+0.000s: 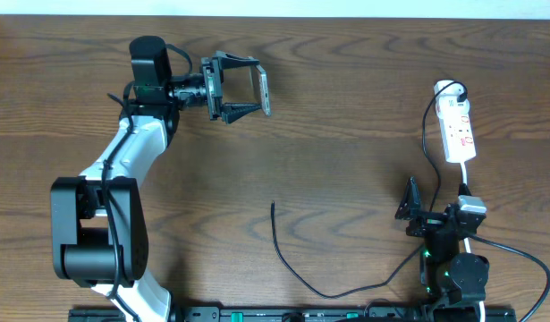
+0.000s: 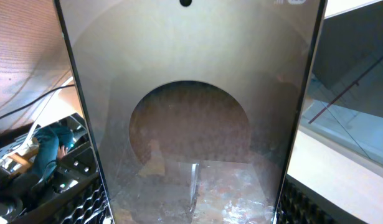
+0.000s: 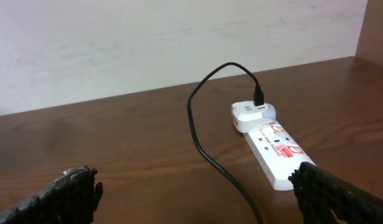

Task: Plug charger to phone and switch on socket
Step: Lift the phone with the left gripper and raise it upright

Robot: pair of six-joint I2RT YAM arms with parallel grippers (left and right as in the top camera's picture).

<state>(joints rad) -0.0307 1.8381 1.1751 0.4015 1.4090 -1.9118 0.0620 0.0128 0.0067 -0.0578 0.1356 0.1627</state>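
Note:
My left gripper (image 1: pixel 243 88) is shut on the phone (image 1: pixel 264 92), holding it by its edges above the table at the upper left. In the left wrist view the phone (image 2: pixel 191 124) fills the frame, its glossy face showing a brownish oval. The charger cable (image 1: pixel 297 273) lies on the table, its free tip (image 1: pixel 273 206) near the middle. Its other end is plugged into a white adapter (image 3: pixel 252 114) on the socket strip (image 1: pixel 458 130) at the right, which also shows in the right wrist view (image 3: pixel 279 152). My right gripper (image 1: pixel 424 210) is open and empty, below the strip (image 3: pixel 191 199).
The strip's white cord (image 1: pixel 471 237) runs down past the right arm's base. The table's back edge and a pale wall (image 3: pixel 179 37) lie behind the strip. The left arm (image 1: pixel 114 179) spans the left side.

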